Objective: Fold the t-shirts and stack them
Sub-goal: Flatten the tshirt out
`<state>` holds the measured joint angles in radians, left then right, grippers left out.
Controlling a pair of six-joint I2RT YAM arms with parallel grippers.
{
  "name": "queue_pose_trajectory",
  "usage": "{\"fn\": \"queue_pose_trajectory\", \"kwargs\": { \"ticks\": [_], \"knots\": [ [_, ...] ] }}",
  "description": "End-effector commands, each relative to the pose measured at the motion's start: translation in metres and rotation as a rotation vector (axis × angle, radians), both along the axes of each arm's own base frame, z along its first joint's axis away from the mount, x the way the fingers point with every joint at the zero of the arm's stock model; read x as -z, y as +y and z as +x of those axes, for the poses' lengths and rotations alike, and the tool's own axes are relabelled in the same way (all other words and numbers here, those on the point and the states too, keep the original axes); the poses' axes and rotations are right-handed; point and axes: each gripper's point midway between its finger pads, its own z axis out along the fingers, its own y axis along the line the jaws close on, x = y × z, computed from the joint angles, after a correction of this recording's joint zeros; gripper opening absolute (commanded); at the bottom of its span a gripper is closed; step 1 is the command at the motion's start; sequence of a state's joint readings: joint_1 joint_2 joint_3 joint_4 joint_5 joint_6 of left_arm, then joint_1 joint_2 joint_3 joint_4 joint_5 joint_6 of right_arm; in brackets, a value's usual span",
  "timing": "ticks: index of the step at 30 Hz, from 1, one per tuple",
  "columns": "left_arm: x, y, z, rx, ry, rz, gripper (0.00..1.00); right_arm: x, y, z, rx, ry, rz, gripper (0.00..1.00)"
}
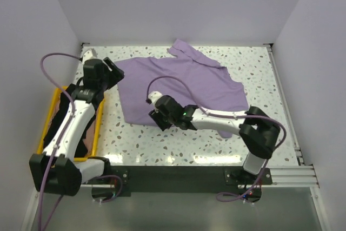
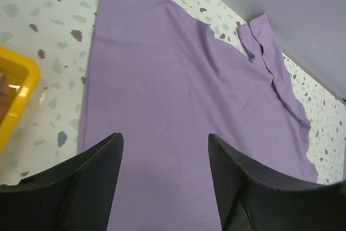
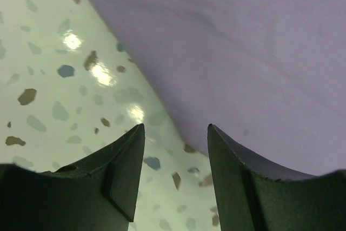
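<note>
The lavender t-shirt (image 1: pixel 184 85) lies spread and partly rumpled on the speckled table. My left gripper (image 1: pixel 112 72) is open and empty, held above the shirt's far left part; the left wrist view shows the shirt (image 2: pixel 178 90) between and beyond its fingers (image 2: pixel 94 171). My right gripper (image 1: pixel 157 114) is open and empty, low at the shirt's near left hem; the right wrist view shows the shirt's edge (image 3: pixel 243 47) just ahead of its right finger (image 3: pixel 232 160). Dark fabric (image 1: pixel 52 128), apparently the black t-shirt, lies in the crate, mostly hidden by my left arm.
A yellow plastic crate (image 1: pixel 44 120) stands at the table's left edge under my left arm; its corner shows in the left wrist view (image 2: pixel 16 87). White walls close the table at the back and sides. Bare speckled tabletop (image 1: pixel 140 142) lies near the front.
</note>
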<state>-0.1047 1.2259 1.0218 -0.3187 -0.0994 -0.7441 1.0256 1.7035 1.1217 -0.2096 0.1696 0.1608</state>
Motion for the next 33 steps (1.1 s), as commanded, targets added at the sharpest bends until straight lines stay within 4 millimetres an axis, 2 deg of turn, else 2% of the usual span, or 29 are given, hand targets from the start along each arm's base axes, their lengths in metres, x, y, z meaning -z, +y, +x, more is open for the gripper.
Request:
{"fn": "queue_pose_trajectory", "kwargs": {
  "ticks": [1,3,4,6,8,10,11,13,14,16,17,19,21,23,26,28,29,30,31,32,33],
  "knots": [
    [-0.001,0.032,-0.037,-0.090,0.036,0.114,0.70,-0.023,0.051,0.012,-0.108,-0.155,0.043,0.54],
    [-0.019,0.040,-0.049,-0.111,0.000,0.143,0.71,-0.011,0.072,0.006,-0.163,-0.168,0.016,0.56],
    [-0.021,0.042,-0.056,-0.111,0.008,0.150,0.72,-0.007,0.077,0.005,-0.170,-0.165,0.011,0.56],
    [-0.034,0.044,-0.064,-0.116,-0.018,0.155,0.72,-0.006,0.091,0.004,-0.224,-0.188,-0.004,0.57],
    [-0.046,0.046,-0.069,-0.119,-0.048,0.160,0.73,0.009,0.098,0.001,-0.248,-0.176,-0.027,0.57],
    [-0.054,0.046,-0.071,-0.118,-0.067,0.166,0.73,0.009,0.107,0.005,-0.256,-0.190,-0.028,0.57],
    [-0.057,0.047,-0.073,-0.115,-0.074,0.171,0.73,0.023,0.107,0.006,-0.258,-0.178,-0.056,0.55],
    [-0.063,0.047,-0.074,-0.113,-0.082,0.174,0.73,0.025,0.112,0.012,-0.254,-0.192,-0.070,0.52],
    [-0.064,0.047,-0.074,-0.110,-0.084,0.182,0.73,0.031,0.112,0.014,-0.252,-0.193,-0.083,0.48],
    [-0.066,0.047,-0.075,-0.106,-0.094,0.186,0.74,0.031,0.116,0.018,-0.241,-0.209,-0.086,0.42],
    [-0.067,0.048,-0.076,-0.103,-0.097,0.191,0.74,0.037,0.115,0.020,-0.241,-0.204,-0.098,0.37],
    [-0.066,0.047,-0.076,-0.096,-0.096,0.196,0.74,0.036,0.120,0.021,-0.245,-0.209,-0.099,0.32],
    [-0.063,0.046,-0.077,-0.084,-0.088,0.199,0.73,0.042,0.118,0.023,-0.244,-0.203,-0.122,0.20],
    [-0.062,0.044,-0.078,-0.065,-0.089,0.202,0.73,0.037,0.118,0.028,-0.238,-0.202,-0.118,0.08],
    [-0.057,0.038,-0.077,-0.022,-0.088,0.205,0.71,0.019,0.118,0.036,-0.238,-0.136,-0.034,0.01],
    [-0.050,0.032,-0.076,0.016,-0.077,0.197,0.70,0.003,0.121,0.046,-0.218,-0.094,0.034,0.00],
    [-0.047,0.029,-0.074,0.039,-0.072,0.200,0.70,0.002,0.114,0.055,-0.218,-0.041,0.056,0.00],
    [-0.043,0.023,-0.073,0.073,-0.070,0.190,0.69,-0.010,0.119,0.060,-0.210,-0.008,0.109,0.00],
    [-0.040,0.019,-0.071,0.094,-0.064,0.185,0.68,-0.010,0.117,0.066,-0.203,0.024,0.127,0.00],
    [-0.035,0.016,-0.069,0.115,-0.053,0.183,0.68,-0.011,0.107,0.081,-0.178,0.054,0.146,0.00],
    [-0.030,0.010,-0.068,0.147,-0.045,0.174,0.68,-0.020,0.111,0.084,-0.177,0.093,0.200,0.00]
  ]
}}
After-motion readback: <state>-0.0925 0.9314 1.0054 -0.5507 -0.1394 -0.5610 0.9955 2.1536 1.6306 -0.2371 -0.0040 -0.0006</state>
